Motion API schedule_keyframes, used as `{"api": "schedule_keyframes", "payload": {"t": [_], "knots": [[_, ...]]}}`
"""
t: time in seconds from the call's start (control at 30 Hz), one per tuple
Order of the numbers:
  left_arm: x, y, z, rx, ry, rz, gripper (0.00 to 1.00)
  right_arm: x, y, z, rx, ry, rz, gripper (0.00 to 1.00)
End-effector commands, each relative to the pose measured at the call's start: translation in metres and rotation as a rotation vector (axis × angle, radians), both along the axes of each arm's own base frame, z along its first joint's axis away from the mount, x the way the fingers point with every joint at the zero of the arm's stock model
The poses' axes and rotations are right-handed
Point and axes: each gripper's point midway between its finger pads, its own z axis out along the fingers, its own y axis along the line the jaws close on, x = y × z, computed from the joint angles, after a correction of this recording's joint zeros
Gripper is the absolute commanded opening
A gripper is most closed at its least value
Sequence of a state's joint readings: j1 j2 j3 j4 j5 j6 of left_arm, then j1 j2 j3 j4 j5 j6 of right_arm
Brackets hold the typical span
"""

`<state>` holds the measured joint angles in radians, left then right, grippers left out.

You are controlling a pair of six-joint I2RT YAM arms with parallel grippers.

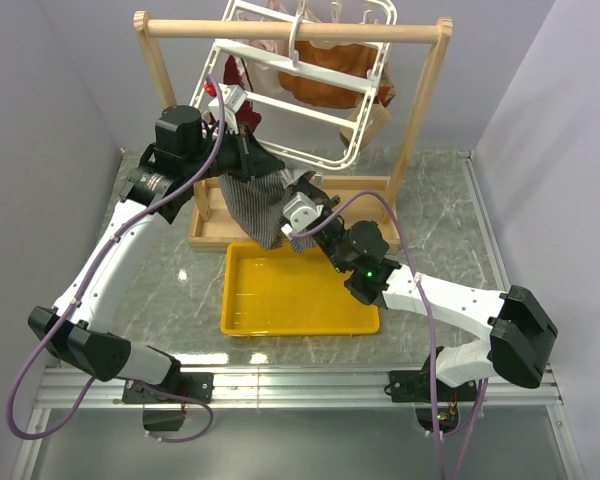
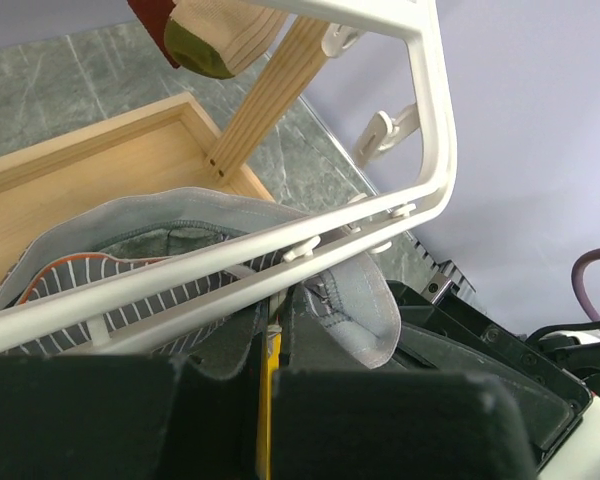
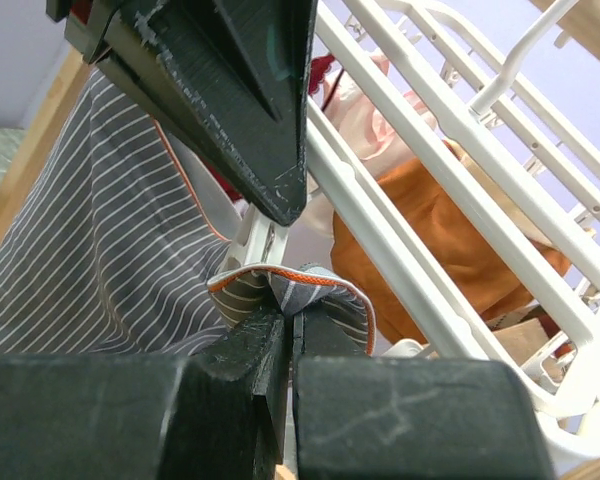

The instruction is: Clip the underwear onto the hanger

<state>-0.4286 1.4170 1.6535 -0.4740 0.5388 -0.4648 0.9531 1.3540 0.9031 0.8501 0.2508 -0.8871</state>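
Left tool [image 2: 270, 352] pinches a white hanger clip and right tool [image 3: 292, 332] pinches the underwear [image 1: 252, 205] waistband — just beside the hanger [image 2: 435, 120] rim.

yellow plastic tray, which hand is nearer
Right. The right hand is just beyond the yellow plastic tray's far rim; the left hand is farther back, at the white grid hanger.

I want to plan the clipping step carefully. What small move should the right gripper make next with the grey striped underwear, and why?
Probably raise the right gripper slightly, feeding the pinched waistband fold of the grey striped cloth underwear into the small white plastic clip just above it on the white plastic grid hanger.
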Motion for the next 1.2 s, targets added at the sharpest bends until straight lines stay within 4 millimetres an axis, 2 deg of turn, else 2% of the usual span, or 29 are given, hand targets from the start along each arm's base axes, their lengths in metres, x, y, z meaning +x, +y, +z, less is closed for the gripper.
{"api": "schedule_keyframes", "payload": {"t": [0.0, 0.33, 0.53, 0.9, 0.97, 1.03, 1.17], "knots": [[-0.019, 0.001, -0.026, 0.026, 0.139, -0.025, 0.0, -0.011, 0.001, 0.034, 0.1, -0.003, 0.05, 0.0], [-0.019, 0.001, -0.029, 0.021, 0.154, -0.018, 0.08, -0.007, 0.006, 0.042, 0.139, 0.039, 0.064, 0.0], [-0.019, 0.003, -0.023, 0.019, 0.134, -0.01, 0.24, -0.004, 0.008, 0.042, 0.144, 0.049, 0.058, 0.0], [-0.019, 0.01, -0.009, 0.024, 0.077, 0.02, 0.41, 0.002, 0.007, 0.043, 0.139, 0.043, 0.041, 0.0], [-0.019, 0.012, -0.007, 0.019, 0.07, 0.026, 0.49, 0.002, 0.006, 0.044, 0.139, 0.041, 0.039, 0.0], [-0.02, 0.014, -0.001, 0.015, 0.052, 0.031, 0.62, 0.002, 0.006, 0.044, 0.138, 0.042, 0.041, 0.0], [-0.024, 0.022, 0.019, -0.006, -0.023, 0.048, 0.79, 0.002, 0.005, 0.042, 0.135, 0.047, 0.038, 0.0]]}}
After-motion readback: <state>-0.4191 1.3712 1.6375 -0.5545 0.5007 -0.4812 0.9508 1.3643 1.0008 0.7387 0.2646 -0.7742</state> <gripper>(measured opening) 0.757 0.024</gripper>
